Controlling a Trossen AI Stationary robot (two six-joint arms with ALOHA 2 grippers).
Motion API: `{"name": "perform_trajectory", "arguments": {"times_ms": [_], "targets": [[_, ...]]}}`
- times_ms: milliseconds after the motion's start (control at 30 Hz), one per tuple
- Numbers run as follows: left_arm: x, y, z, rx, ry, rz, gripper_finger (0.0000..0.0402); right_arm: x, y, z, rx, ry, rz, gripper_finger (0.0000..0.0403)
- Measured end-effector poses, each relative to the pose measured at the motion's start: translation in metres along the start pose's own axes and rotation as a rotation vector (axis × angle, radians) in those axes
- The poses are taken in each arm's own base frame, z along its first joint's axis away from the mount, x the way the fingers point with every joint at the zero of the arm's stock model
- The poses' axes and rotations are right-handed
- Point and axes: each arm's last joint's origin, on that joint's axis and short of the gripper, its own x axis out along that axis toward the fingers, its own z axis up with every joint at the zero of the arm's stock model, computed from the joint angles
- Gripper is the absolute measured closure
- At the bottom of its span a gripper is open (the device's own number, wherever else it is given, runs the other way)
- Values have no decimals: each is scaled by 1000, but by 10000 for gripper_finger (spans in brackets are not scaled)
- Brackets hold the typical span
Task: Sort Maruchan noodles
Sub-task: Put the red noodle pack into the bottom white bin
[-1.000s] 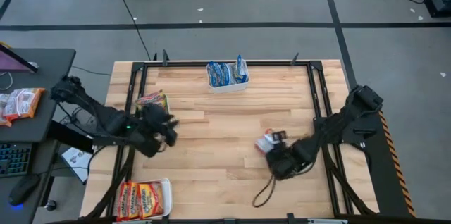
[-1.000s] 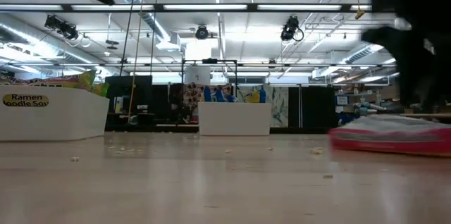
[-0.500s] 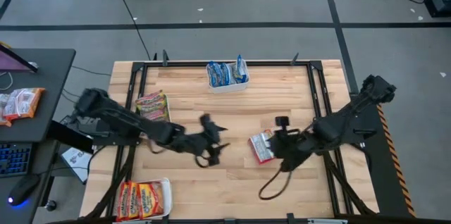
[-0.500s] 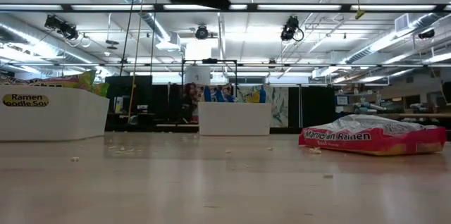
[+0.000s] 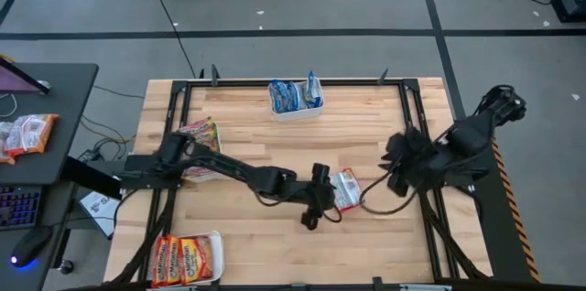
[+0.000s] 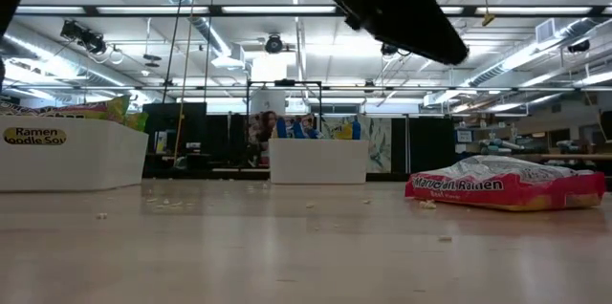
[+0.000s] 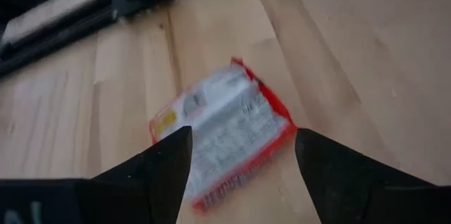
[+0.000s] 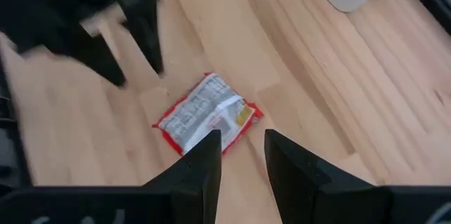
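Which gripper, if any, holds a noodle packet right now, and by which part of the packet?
Neither. The red-white packet lies flat on the table. The left gripper hovers open over it; the right gripper, empty, is drawn back towards the table's right edge.

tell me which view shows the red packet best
The right wrist view: almost the whole red packet lies unobstructed, lying flat on bare wood. The left wrist view shows it blurred between the open left gripper's fingers. The high view shows it small beside that gripper; the low view shows it large, but side-on.
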Motion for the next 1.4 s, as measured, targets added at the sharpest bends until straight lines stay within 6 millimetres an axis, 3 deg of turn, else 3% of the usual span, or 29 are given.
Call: {"name": "perform_trajectory", "arguments": {"times_ms": [167,400,600,900,1000,1133,1333,1400], "targets": [[26,4,-11,106,41,2,146,-24,-18,5,70,-32,45,287],[61,5,-41,242,130,21,146,-31,-34,10,75,-57,53,287],[80,-7,-58,273,166,13,145,-32,-34,9,93,13,123,287],[94,-4,-67,312,150,-14,152,-33,-32,6,-46,104,204,287],[99,-2,-72,245,141,-47,179,-33,-32,6,-108,98,208,287],[100,-4,-74,187,150,-36,252,-37,-36,5,-128,87,219,287],[100,-2,-67,4,167,55,377,-68,-63,6,-113,-11,311,287],[99,1,-56,-48,166,63,391,-77,-75,4,-95,-62,326,287]]}}
